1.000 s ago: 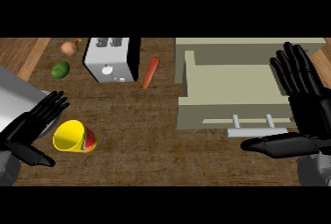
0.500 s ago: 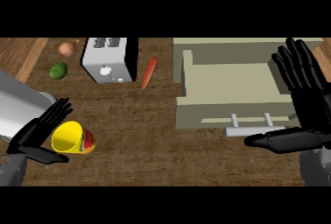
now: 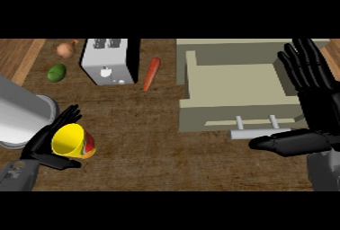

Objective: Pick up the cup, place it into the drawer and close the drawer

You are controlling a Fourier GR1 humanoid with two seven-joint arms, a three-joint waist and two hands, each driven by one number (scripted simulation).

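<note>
Fingers of the left hand (image 3: 48,146) stand beside the yellow cup (image 3: 72,142), and from where I stand it looks like the very start of a grasp rather than a hold. The fingers are mostly straight, fanned along the cup's left side, with the thumb reaching under its lower edge; nothing has curled round it yet. The cup stands upright on the brown counter (image 3: 153,157), its yellow mouth facing up, a red and green pattern showing on its side. Whether the palm touches it I cannot say for sure, but the two are at least just beside each other.

Moving outward, the drawer (image 3: 232,90) sits well apart to the right, already pulled out, its pale inside bare and its handle (image 3: 256,131) at the near edge. The right hand (image 3: 312,108) shows at the right edge beside the drawer, open with fingers straight and pointing up, thumb stretched left toward the handle, resting.

At the back stand a toaster (image 3: 106,60), a carrot (image 3: 151,74), a green fruit (image 3: 57,72) and an onion (image 3: 65,49).

So I would judge almost all the work remains: the cup is not lifted, not carried across, not set in the drawer, and the drawer is not shut.
</note>
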